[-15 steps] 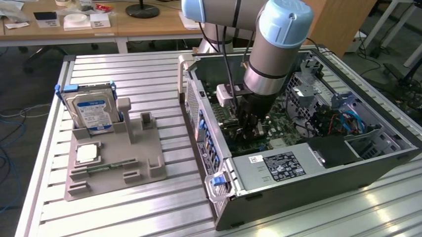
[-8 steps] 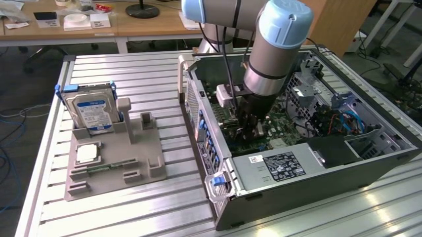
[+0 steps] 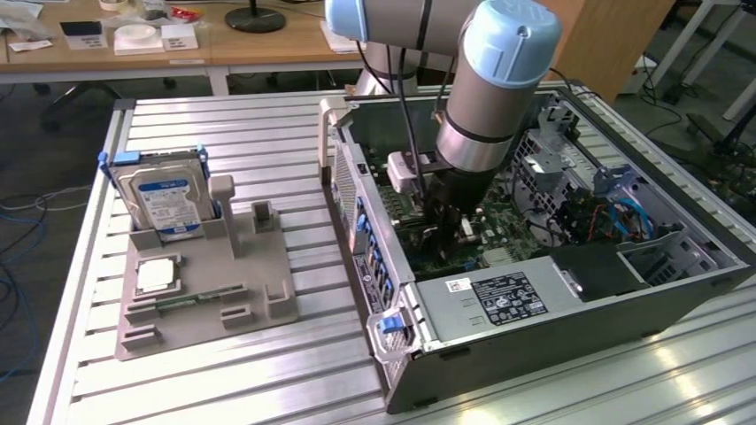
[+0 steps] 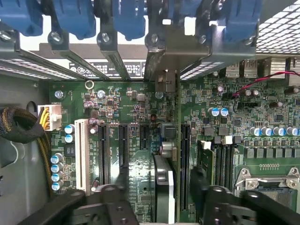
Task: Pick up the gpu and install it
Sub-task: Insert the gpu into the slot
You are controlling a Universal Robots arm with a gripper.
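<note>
The arm reaches down into the open computer case [image 3: 555, 266] right of centre in the exterior view, its claw [image 3: 449, 232] low over the motherboard [image 4: 136, 122]. In the wrist view the gpu [image 4: 171, 154] stands on edge in a slot at the middle of the board, its metal bracket up against the rear slot covers [image 4: 117, 61]. The claw [image 4: 180, 199] straddles the card with its dark fingers [image 4: 112, 201] spread wide on either side, apparently not pressing it. A hard drive [image 3: 165, 199] sits in a grey holder [image 3: 207, 283] on the counter [image 3: 236, 124] at left.
</note>
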